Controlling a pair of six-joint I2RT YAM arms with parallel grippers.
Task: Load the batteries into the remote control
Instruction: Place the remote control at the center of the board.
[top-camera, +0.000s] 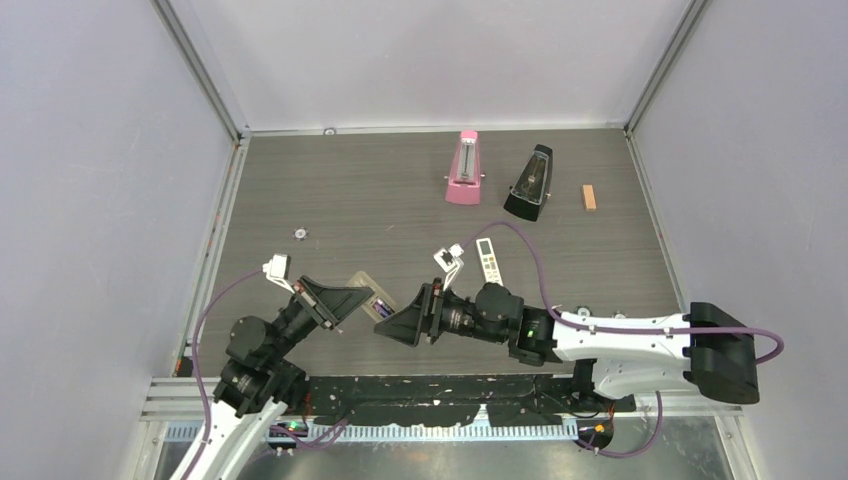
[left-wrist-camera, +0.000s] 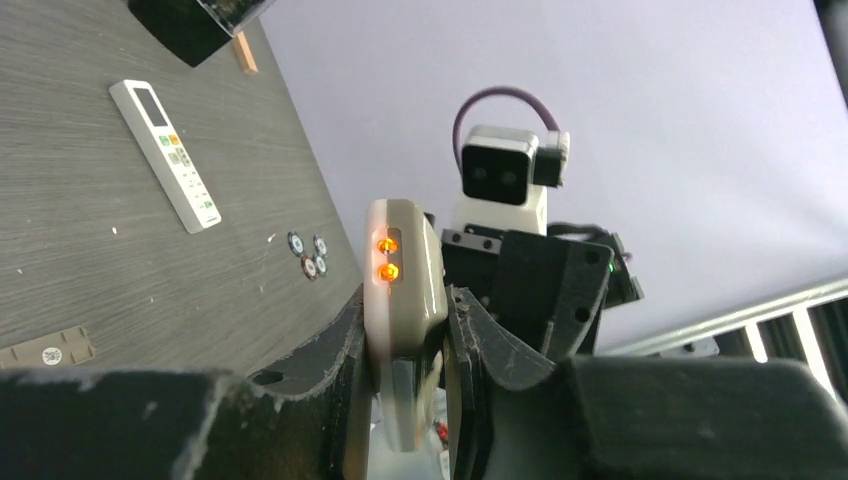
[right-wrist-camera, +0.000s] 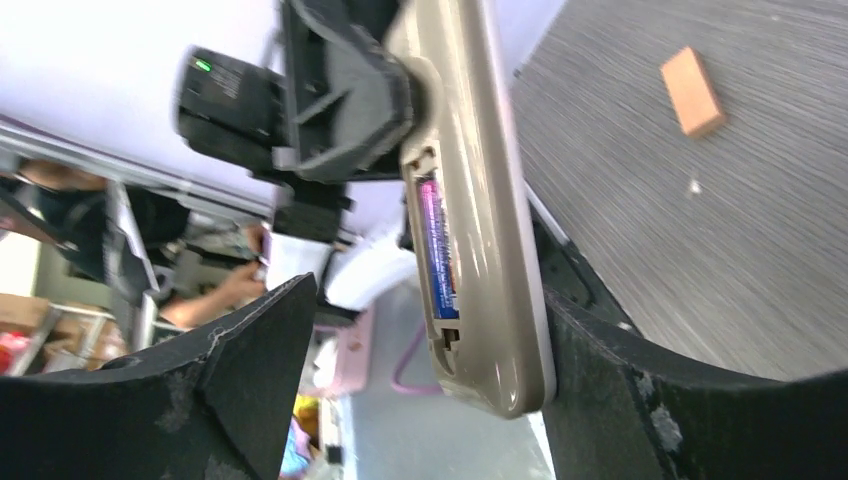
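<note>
My left gripper (top-camera: 362, 297) is shut on the slim remote control (top-camera: 366, 288) and holds it above the table, grey-beige back up. In the left wrist view the remote (left-wrist-camera: 402, 290) stands edge-on between my left gripper's (left-wrist-camera: 405, 300) fingers, two orange contacts showing. In the right wrist view the remote's (right-wrist-camera: 490, 250) battery bay is uncovered, with one bluish-purple battery (right-wrist-camera: 440, 250) lying in it. My right gripper (right-wrist-camera: 430, 300) is open around the remote's free end, which rests next to its right finger (right-wrist-camera: 620, 400); it also shows in the top view (top-camera: 388, 325). No loose batteries show.
A broader white remote (top-camera: 489, 260) lies mid-table. A pink metronome (top-camera: 463, 170), a black metronome (top-camera: 529, 183) and an orange block (top-camera: 589, 197) stand at the back. A flat grey-beige piece (left-wrist-camera: 45, 350) and small round discs (left-wrist-camera: 308, 255) lie on the table.
</note>
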